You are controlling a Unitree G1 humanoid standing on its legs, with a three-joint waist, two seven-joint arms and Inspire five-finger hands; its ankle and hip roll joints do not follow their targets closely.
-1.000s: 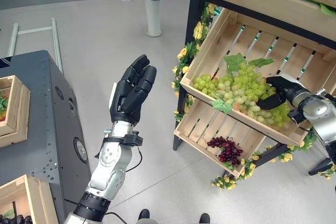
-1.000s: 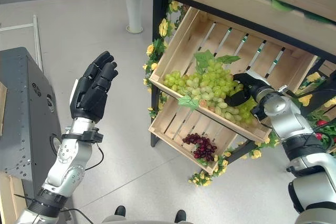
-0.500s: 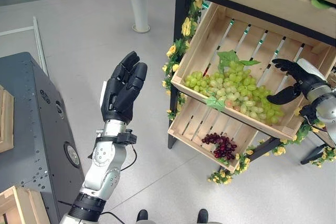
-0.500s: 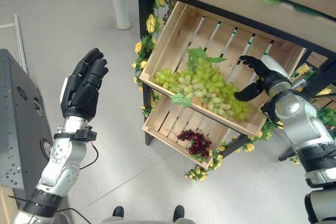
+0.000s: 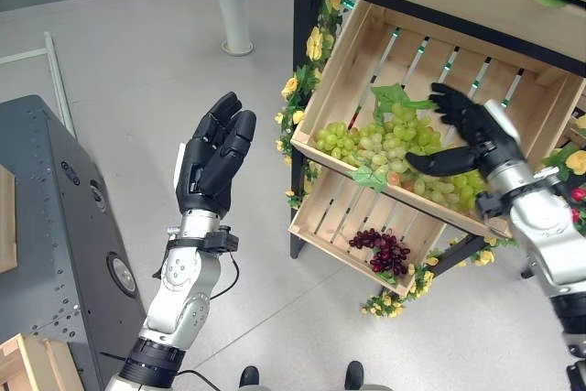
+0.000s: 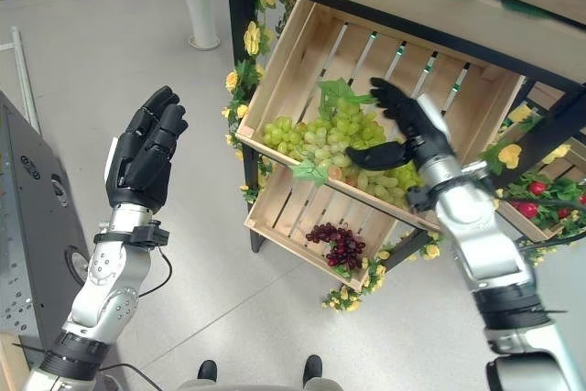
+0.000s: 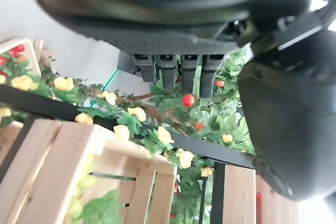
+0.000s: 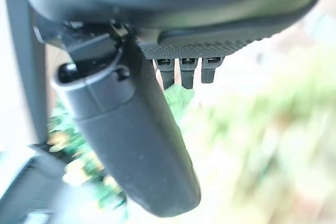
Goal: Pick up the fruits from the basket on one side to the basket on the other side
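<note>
A slatted, pale wooden crate [image 5: 348, 61] tilts at the frame's upper right, holding a knobbly heap of green grapes [image 5: 385, 148] with broad leaves. The right hand [image 5: 467, 130] hovers over them, fingers spread, holding nothing. A lower crate [image 5: 320, 217] holds dark purple grapes [image 5: 385, 252]. The left hand [image 5: 215, 157] stands upright at centre left, fingers straight.
</note>
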